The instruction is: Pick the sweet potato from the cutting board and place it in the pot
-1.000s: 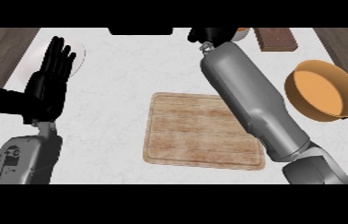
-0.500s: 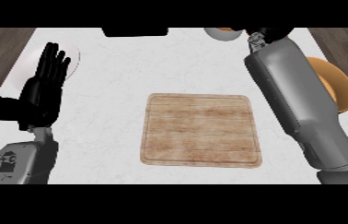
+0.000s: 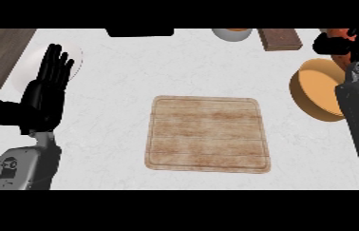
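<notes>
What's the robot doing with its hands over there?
The robot's right hand is curled round a reddish sweet potato at the counter's far right, just beyond the orange pot. The wooden cutting board holds nothing, and the sweet potato is not yet in the pot. The left hand rests open at the left.

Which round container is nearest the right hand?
The large orange pot, below the right hand holding the reddish sweet potato; the small grey bowl sits farther left.

Bright, even, diffuse light across the white counter, cutting board evenly lit, shadows very faint
</notes>
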